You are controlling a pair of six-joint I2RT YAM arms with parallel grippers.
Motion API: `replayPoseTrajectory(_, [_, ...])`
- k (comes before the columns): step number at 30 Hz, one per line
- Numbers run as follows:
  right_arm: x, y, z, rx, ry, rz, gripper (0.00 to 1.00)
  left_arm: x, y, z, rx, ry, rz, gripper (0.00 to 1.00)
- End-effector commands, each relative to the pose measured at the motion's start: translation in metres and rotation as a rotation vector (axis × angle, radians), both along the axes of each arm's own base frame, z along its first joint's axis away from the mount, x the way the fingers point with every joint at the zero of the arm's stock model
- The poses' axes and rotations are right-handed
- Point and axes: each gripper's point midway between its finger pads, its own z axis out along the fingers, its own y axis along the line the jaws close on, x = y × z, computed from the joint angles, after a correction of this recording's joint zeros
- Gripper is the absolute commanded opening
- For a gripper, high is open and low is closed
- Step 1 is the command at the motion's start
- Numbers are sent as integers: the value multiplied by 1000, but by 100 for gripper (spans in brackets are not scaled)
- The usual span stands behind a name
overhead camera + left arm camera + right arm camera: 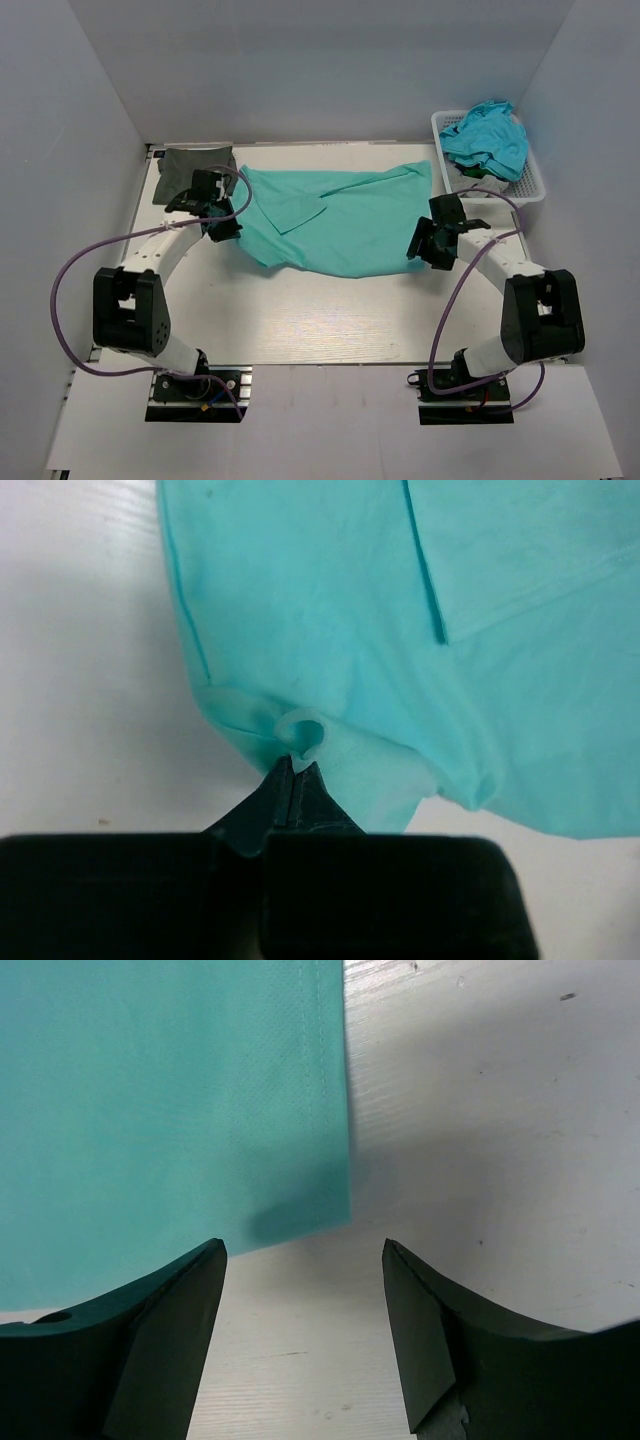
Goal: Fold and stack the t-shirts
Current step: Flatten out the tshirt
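Pinching the teal t-shirt (340, 220) at its left-hand edge, left gripper (297, 770) is clamped tight, likely to lift for a fold; right gripper (302, 1252) hangs jaws apart over the right hem corner, ready to match. Teal one lies mid-desk, olive t-shirt (195, 165) folded at far left corner

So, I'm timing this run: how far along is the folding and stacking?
Done: one dark olive t-shirt, folded, at the far-left corner of the table. In hand: the teal t-shirt lies spread out; the left gripper pinches its edge, the right gripper hangs open at its hem corner. Left: folding it, stacking it, then likely the clothes in the basket.
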Motion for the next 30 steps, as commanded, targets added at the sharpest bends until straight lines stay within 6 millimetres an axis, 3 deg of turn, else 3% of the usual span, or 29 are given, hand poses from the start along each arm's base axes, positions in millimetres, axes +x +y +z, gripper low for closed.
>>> replayPoseTrajectory(1, [7,10,-4,45,-5,5,70,-12,-3,34,-40,-31,30,0])
replayPoseTrajectory(4, [11,10,-7,56,-12,-5,70,-20,-4,41,-55,-42,20,0])
replayPoseTrajectory(8, [15,12,-8,59,-7,-16,70,-34,-4,35,-62,-32,14,0])
replayPoseTrajectory(16, [25,11,-2,42,-38,-16,70,-63,-2,-2,-69,90,54,0])
replayPoseTrajectory(20, [19,10,-16,34,15,-19,68,-63,-2,-5,-74,93,62,0])
replayPoseTrajectory(23, [14,7,-26,24,43,-28,61,-63,-2,-7,-79,92,69,0])
replayPoseTrajectory(25, [8,3,-31,11,58,-40,46,-64,-1,-10,-71,92,74,0])
replayPoseTrajectory(27, [0,-2,-32,-12,73,-49,18,-63,1,-10,-68,91,89,0])
replayPoseTrajectory(30, [-22,-12,-25,-46,66,-46,15,-65,2,-11,-63,100,102,0])
